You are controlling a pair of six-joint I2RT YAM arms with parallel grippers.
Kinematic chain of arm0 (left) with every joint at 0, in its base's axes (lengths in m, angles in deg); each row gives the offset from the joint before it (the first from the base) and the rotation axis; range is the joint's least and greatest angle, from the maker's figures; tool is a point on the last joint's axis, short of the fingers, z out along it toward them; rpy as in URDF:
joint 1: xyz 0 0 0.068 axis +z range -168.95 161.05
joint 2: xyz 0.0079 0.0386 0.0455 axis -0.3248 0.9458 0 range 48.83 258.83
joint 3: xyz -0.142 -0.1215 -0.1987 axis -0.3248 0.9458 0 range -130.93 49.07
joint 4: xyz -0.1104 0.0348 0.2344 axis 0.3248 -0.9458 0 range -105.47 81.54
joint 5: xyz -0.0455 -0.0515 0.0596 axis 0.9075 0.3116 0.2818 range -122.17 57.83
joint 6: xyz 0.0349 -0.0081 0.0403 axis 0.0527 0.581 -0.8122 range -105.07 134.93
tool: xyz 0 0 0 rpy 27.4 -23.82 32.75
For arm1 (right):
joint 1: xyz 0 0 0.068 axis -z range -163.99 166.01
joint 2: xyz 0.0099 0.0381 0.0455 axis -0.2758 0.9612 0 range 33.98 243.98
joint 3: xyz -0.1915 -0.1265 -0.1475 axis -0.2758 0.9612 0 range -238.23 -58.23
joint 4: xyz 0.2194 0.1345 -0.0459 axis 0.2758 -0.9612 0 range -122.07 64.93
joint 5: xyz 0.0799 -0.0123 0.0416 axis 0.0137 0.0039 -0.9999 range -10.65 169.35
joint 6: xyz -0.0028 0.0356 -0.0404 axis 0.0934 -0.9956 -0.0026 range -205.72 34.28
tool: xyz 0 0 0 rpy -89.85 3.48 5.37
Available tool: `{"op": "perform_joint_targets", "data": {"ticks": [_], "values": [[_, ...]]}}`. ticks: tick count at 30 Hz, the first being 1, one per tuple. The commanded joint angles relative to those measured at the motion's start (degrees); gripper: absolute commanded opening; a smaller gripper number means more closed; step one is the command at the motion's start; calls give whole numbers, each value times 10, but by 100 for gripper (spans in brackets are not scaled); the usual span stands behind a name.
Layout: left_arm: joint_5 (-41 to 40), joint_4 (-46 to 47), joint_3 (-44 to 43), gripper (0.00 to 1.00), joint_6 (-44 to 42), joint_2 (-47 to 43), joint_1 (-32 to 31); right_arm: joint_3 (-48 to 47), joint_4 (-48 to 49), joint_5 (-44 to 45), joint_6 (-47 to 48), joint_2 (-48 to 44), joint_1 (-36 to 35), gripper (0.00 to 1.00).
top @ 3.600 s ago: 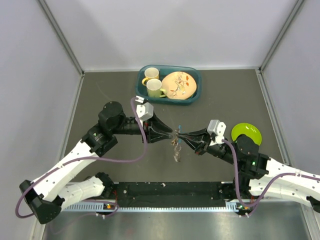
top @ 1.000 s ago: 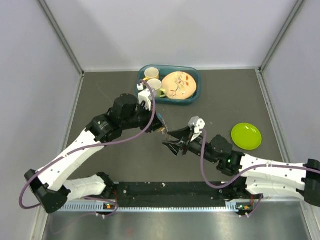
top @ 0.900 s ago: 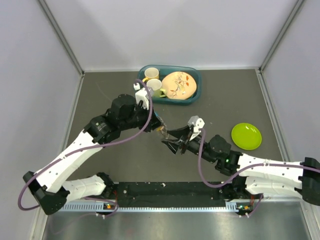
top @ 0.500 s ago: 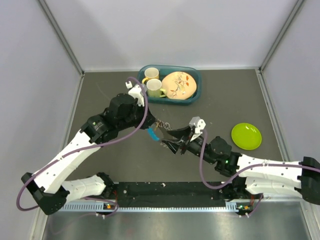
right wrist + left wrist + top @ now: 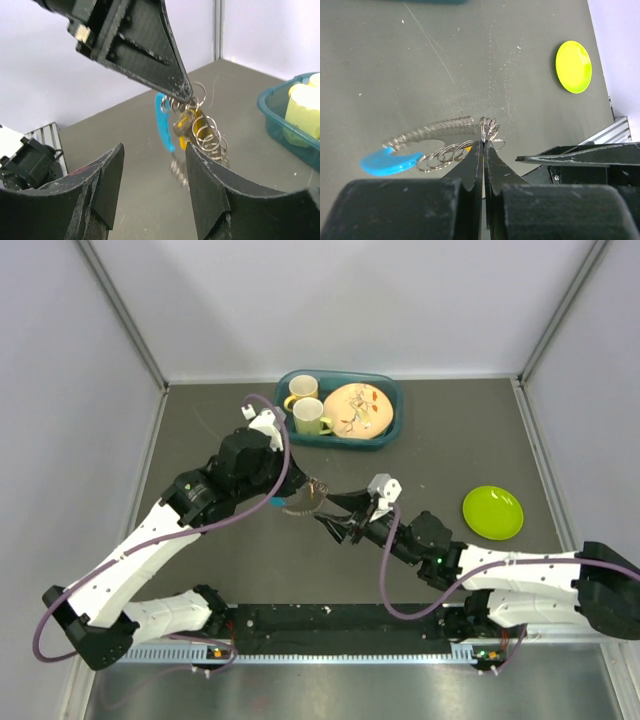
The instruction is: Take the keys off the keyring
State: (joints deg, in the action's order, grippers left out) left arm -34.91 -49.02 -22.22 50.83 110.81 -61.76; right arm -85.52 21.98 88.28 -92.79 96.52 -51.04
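**Key bunch clamped in left jaws; right jaws open alongside**

Since the frame half a second earlier, the left arm (image 5: 215, 485) has drawn back towards its own side. The bunch has gone with it, and the teal-blue key head (image 5: 275, 502) has swung out on the far side from the right arm (image 5: 500, 565). The right jaws have edged closer to the left jaws.

1. Left jaws: fully closed. The tips pinch the keyring (image 5: 489, 129), a cluster of thin wire loops at the very end of the fingers.
2. Keys (image 5: 435, 128): these hang from the left jaws' tips, clear of the worktop (image 5: 450, 430). In the left wrist view they fan out sideways from the tips, slightly blurred. An orange-yellow head (image 5: 192, 125) sits directly below the tips, beside the teal-blue one.
3. Right jaws: open and empty. The two fingers stand apart just short of the bunch, which is framed in the gap between them without touching either finger.
4. Green plate (image 5: 492, 512): on the worktop well to the right of the right jaws.
5. Teal tray (image 5: 392, 425): beyond both jaws, holding two mugs (image 5: 310, 416).
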Motion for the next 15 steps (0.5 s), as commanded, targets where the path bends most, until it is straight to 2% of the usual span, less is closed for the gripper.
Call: {"op": "perform_joint_targets", "data": {"ticks": [1, 9, 15], "values": [[-12, 27, -21, 0, 36, -19, -1, -37, 65, -14, 7, 13, -10, 53], [9, 33, -17, 0, 54, -18, -1, -73, 52, 20, 33, 71, -9, 53], [23, 34, -19, 0, 67, -25, 0, -101, 49, 84, 55, 104, -8, 53]]}}
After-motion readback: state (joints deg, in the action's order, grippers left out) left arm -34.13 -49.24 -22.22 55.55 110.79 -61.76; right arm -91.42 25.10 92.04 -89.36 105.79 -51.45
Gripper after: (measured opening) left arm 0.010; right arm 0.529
